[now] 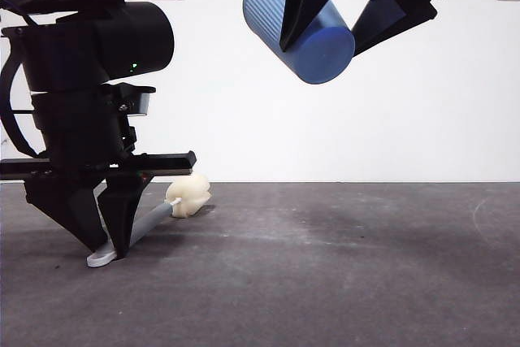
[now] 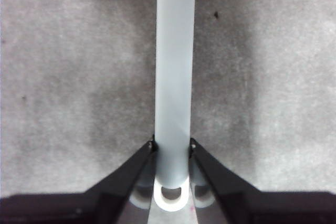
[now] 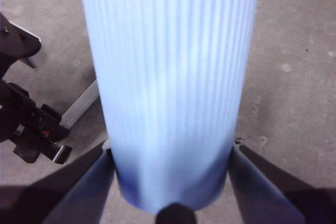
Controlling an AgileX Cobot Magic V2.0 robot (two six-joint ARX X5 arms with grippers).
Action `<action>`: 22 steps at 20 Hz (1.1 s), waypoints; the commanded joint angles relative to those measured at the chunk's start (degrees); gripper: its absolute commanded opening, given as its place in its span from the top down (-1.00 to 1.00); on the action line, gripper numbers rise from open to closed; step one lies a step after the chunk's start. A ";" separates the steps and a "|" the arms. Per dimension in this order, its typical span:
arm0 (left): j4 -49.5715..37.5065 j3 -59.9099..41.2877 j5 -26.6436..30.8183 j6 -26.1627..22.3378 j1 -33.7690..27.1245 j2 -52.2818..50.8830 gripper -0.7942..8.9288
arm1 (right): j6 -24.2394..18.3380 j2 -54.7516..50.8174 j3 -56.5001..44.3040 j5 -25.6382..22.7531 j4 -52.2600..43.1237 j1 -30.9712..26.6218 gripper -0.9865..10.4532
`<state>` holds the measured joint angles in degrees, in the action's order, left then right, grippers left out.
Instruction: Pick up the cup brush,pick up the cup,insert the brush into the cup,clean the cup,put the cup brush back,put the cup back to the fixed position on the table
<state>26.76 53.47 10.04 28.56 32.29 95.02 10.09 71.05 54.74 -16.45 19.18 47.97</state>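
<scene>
Where front view hides it, left pincer (image 2: 172,145) astride cup brush (image 2: 175,77).

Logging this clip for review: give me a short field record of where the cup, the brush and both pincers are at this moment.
cup: blue ribbed cup, held tilted in the air, clear of the table
cup brush: cup brush lies on the table, sponge head touching the surface
left pincer: left pincer, down at the table, shut on the brush handle near its looped tip
right pincer: right pincer, raised, shut on the cup
stage: both items gripped; brush already used in the cup, now back on the table
</scene>
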 commanded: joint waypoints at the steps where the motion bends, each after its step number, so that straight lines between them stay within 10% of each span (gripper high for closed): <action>1: -0.22 -0.66 0.35 1.49 0.37 1.14 0.84 | 0.68 -0.35 0.09 -0.02 -0.72 0.02 0.86; 3: -0.13 -0.66 -0.22 1.46 0.76 1.14 0.71 | 0.61 -0.35 0.07 -0.02 -0.72 0.00 0.86; 6: 0.72 -0.66 -1.51 1.36 0.74 1.14 -0.02 | 0.37 -0.22 -0.59 -0.04 -2.49 -0.39 0.86; 15: 2.86 -0.63 -1.55 -2.03 0.72 -4.20 -0.02 | -6.99 1.53 -26.03 2.34 -44.26 -6.03 0.86; 22: 5.27 -0.63 -1.20 -4.57 1.53 -15.32 -0.02 | -9.81 24.76 -28.55 9.09 -72.41 -11.76 0.86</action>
<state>31.88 53.45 8.47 24.93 33.63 79.75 0.54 95.59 26.72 -7.44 -52.23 36.21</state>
